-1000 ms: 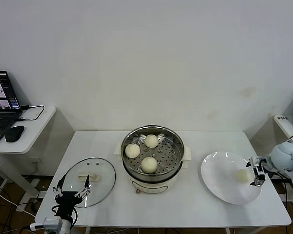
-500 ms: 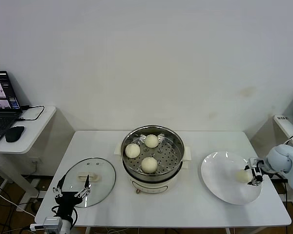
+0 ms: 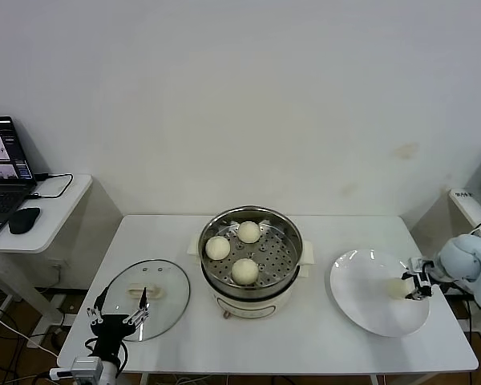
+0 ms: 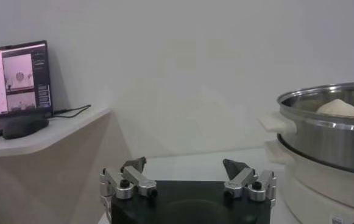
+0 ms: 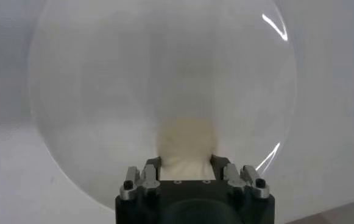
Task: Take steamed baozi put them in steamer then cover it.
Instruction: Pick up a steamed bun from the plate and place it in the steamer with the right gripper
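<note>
**Right gripper clamped on last bun at the plate**

Right gripper (image 3: 418, 287) is over the right side of the flat round white plate (image 3: 361, 309), jaws closed against both sides of a small round smooth cream-white steamed bun (image 3: 398, 287); right wrist view shows the same bun (image 5: 186, 143) pinched between the fingers, with the plate (image 5: 91, 91) below it. Can't tell if the bun is lifted or touching the plate.

Round shiny steel steamer pot (image 3: 251, 255) with perforated tray and cream-white base sits mid-table, uncovered, with three more cream-white buns (image 3: 244, 270) inside.

Round clear glass lid (image 3: 142, 297) with metal rim and cream-white bar handle lies flat on the white table (image 3: 305, 345), left of the steamer.

Left gripper (image 3: 117, 312) hangs at the lid's near edge, jaws spread wide, holding nothing.
</note>
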